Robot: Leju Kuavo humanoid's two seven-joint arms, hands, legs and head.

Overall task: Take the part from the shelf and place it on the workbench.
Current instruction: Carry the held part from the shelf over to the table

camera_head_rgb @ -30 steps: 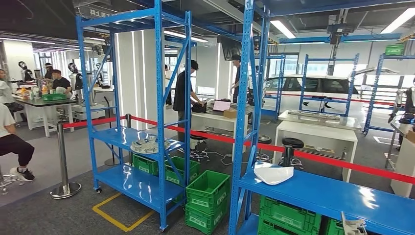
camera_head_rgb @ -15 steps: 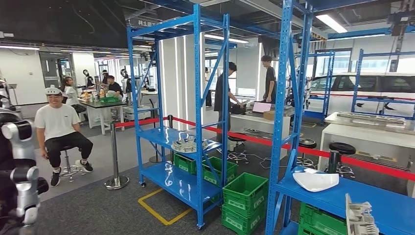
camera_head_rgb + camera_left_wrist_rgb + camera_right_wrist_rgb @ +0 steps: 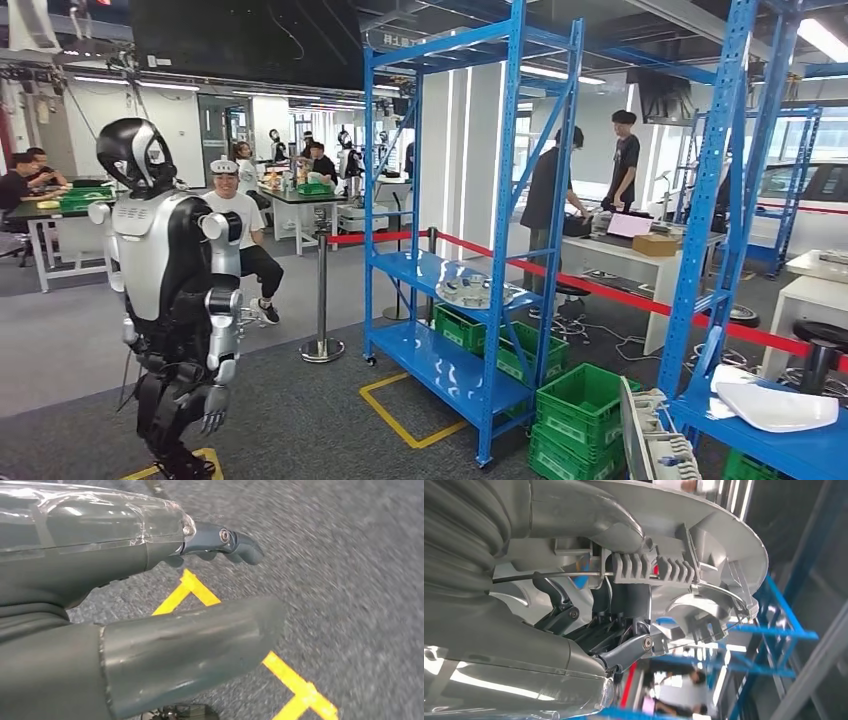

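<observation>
Right hand (image 3: 589, 615) gripped part (image 3: 704, 565): pale grey moulded plastic, curved rim, ribbed blocks, thin wire across inside. Part seen also low in head view (image 3: 655, 440), edge-on, cut off by frame bottom, beside blue shelf (image 3: 790, 445). Left hand (image 3: 165, 595) hung over grey floor (image 3: 350, 555) with yellow tape (image 3: 290, 680); fingers mostly hidden, blurred, state unclear.
</observation>
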